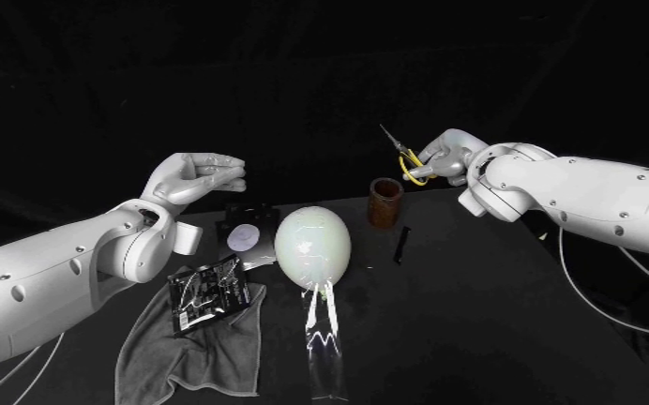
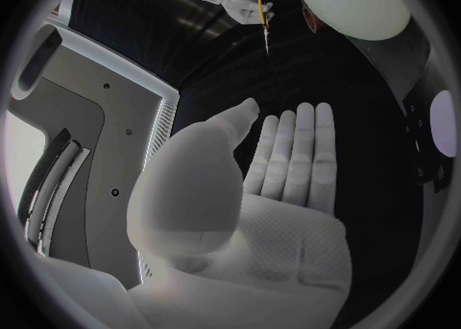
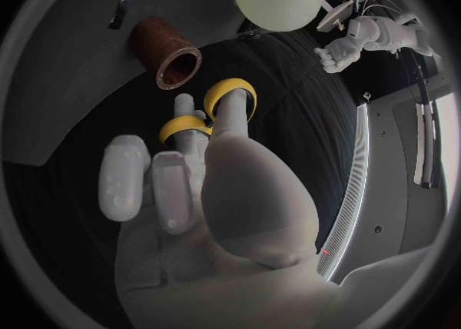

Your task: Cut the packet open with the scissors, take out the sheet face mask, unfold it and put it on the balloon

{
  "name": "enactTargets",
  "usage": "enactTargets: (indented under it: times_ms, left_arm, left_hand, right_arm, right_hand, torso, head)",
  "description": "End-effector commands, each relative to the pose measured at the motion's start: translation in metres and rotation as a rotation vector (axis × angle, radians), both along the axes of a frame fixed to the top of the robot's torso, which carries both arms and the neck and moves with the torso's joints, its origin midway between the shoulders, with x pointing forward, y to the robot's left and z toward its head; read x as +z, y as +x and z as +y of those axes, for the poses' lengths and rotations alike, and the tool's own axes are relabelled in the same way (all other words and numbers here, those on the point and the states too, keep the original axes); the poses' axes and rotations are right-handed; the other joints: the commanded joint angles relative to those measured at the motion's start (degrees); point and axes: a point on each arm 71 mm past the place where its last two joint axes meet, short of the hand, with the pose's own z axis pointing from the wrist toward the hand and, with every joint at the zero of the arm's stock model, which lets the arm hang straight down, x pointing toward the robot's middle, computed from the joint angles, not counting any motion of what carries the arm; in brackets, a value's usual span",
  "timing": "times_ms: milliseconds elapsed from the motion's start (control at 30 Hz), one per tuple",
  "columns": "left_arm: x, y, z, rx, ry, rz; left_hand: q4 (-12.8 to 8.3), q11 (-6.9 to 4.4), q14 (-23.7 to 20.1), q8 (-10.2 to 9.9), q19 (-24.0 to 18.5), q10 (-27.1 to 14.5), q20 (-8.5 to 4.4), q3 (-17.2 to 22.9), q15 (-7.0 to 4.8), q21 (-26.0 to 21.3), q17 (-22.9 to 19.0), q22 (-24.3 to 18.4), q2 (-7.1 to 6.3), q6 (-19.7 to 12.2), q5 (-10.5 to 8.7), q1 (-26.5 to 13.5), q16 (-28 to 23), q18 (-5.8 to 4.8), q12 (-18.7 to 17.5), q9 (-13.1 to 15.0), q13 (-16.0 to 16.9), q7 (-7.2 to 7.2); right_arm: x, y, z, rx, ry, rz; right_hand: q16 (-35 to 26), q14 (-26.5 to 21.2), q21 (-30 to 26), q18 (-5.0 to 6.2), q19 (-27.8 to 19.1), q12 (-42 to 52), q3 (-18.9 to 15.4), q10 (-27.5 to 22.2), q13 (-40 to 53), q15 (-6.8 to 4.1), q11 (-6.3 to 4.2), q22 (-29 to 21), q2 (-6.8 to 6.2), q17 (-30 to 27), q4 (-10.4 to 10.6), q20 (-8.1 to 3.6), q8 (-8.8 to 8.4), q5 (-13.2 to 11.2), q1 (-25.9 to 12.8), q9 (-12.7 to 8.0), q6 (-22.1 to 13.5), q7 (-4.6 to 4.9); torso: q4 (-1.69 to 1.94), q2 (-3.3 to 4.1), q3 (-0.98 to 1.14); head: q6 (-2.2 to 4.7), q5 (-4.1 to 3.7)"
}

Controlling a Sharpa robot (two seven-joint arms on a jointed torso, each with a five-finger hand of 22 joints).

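- Between fingers of R hand (image 1: 444, 154): scissors (image 1: 410, 169), yellow loops on fingers, blades pointing up, held over far side of table, near brown tube (image 1: 387, 202).
- L hand (image 1: 201, 176) raised, palm bare, fingers loose, gripping nothing.
- Packet (image 1: 205, 294) flat on grey cloth (image 1: 189, 353), below L hand, near balloon (image 1: 314, 246); looks uncut.
- Step, prob.: scissors in hand, cut not yet begun.
- Next move calls for L hand going down to lift packet, holding one edge up w/ room for blades.
- Black table (image 1: 474, 321) underneath; dark room beyond.
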Motion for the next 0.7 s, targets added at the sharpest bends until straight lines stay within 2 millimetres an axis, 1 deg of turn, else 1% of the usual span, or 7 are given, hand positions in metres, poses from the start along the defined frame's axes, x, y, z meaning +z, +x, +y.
enactTargets:
  times_ms: [33,133,300,367,400,500,700]
  left_arm:
    - [-0.001,0.003,-0.011,-0.054,0.033,0.024]
    - [-0.001,0.007,-0.019,-0.065,0.043,0.028]
    - [0.001,0.015,-0.037,-0.108,0.079,0.023]
    - [0.002,0.018,-0.044,-0.123,0.089,0.019]
    - [0.003,0.02,-0.048,-0.13,0.093,0.018]
    - [0.006,0.024,-0.06,-0.155,0.103,0.015]
    - [0.011,0.029,-0.082,-0.202,0.12,0.005]
  left_hand:
    - [0.6,0.26,-0.1,-0.4,-0.2,0.2,0.32,-0.1,0.32,-0.3,0.1,-0.2,-0.21,-0.3,-0.13,-0.8,-0.3,0.15,-0.2,-0.1,0.0,0.24]
    - [0.9,0.29,-0.4,-0.5,-0.4,0.1,0.48,-0.2,0.4,-0.5,0.1,-0.3,-0.37,-0.3,-0.13,-0.9,-0.4,0.17,-0.2,-0.2,0.0,0.24]
    - [1.1,0.34,-0.7,-0.7,-0.6,-0.1,0.65,-0.4,0.49,-0.7,0.1,-0.5,-0.52,-0.5,-0.13,-1.0,-0.7,0.19,-0.2,-0.3,0.0,0.25]
    - [1.2,0.36,-0.8,-0.7,-0.7,-0.1,0.72,-0.4,0.53,-0.8,0.1,-0.6,-0.55,-0.6,-0.12,-1.0,-0.7,0.2,-0.2,-0.3,0.0,0.26]
    - [1.3,0.36,-0.8,-0.7,-0.7,-0.2,0.74,-0.4,0.55,-0.9,0.1,-0.6,-0.56,-0.6,-0.12,-1.0,-0.8,0.2,-0.2,-0.3,0.0,0.26]
    - [1.7,0.47,-1.5,-1.0,-1.2,-0.4,1.05,-0.6,0.77,-1.3,0.1,-1.0,-0.64,-0.9,-0.13,-1.0,-1.2,0.17,-0.2,-0.4,0.0,0.33]
    - [2.6,0.88,-4.6,-1.5,-3.5,-1.1,2.24,-1.2,1.65,-3.2,-0.4,-2.1,-0.79,-1.4,-0.14,-0.8,-3.1,0.0,-0.2,-0.7,0.0,0.59]
  right_arm:
    - [-0.001,-0.002,-0.001,0.059,-0.147,0.032]
    - [0.0,-0.005,-0.002,0.087,-0.224,0.024]
    - [0.002,-0.01,-0.009,0.127,-0.395,0.012]
    - [0.002,-0.014,-0.012,0.141,-0.46,0.005]
    - [0.002,-0.016,-0.013,0.148,-0.489,0.003]
    - [0.001,-0.025,-0.016,0.173,-0.591,-0.006]
    - [-0.003,-0.04,-0.023,0.194,-0.698,-0.015]
  right_hand:
    - [0.2,2.8,0.1,0.09,0.4,0.2,7.9,5.8,0.0,-1.95,-4.6,7.0,12.04,0.1,-7.6,0.04,0.08,-0.2,11.2,0.1,0.5,0.01]
    - [0.2,2.8,0.5,0.0,0.7,0.1,7.9,5.9,0.0,-1.95,-4.61,7.2,12.0,0.1,-7.6,0.04,0.05,-0.3,11.1,0.1,0.6,0.0]
    - [0.3,3.0,1.1,-0.18,1.2,0.0,7.7,6.1,0.0,-1.95,-4.67,7.5,11.94,0.7,-7.6,0.04,-0.01,-0.5,10.8,0.2,0.8,-0.09]
    - [0.3,3.0,1.3,-0.24,1.4,0.0,7.7,6.1,0.0,-1.95,-4.69,7.7,11.92,0.7,-7.5,0.04,-0.02,-0.5,10.8,0.2,0.8,-0.12]
    - [0.3,3.0,1.3,-0.26,1.4,0.0,7.7,6.1,0.0,-1.95,-4.69,7.7,11.91,0.7,-7.5,0.05,-0.02,-0.5,10.7,0.3,0.8,-0.12]
    - [0.3,3.1,1.7,-0.37,1.8,-0.1,7.5,6.3,0.0,-1.97,-4.74,7.9,11.89,0.6,-7.4,0.05,-0.07,-0.6,10.5,0.3,0.9,-0.2]
    - [0.3,3.2,1.7,-0.4,1.8,-0.4,7.2,6.3,-0.2,-1.98,-4.8,8.0,11.9,0.8,-7.1,0.07,-0.14,-0.5,10.2,0.4,1.0,-0.32]
  torso:
    - [-0.11,-0.07,0.06]
    - [-0.05,-0.11,0.14]
    - [-0.06,0.13,-0.04]
    - [-0.05,0.18,-0.01]
    - [-0.08,0.23,-0.01]
    - [-0.15,0.3,0.03]
    - [-0.53,0.22,0.1]
  head:
    - [-0.07,-1.57]
    - [-0.06,-2.96]
    - [-0.05,-5.56]
    - [-0.23,-6.64]
    - [-0.23,-6.77]
    - [-0.53,-8.18]
    - [-1.03,-9.61]
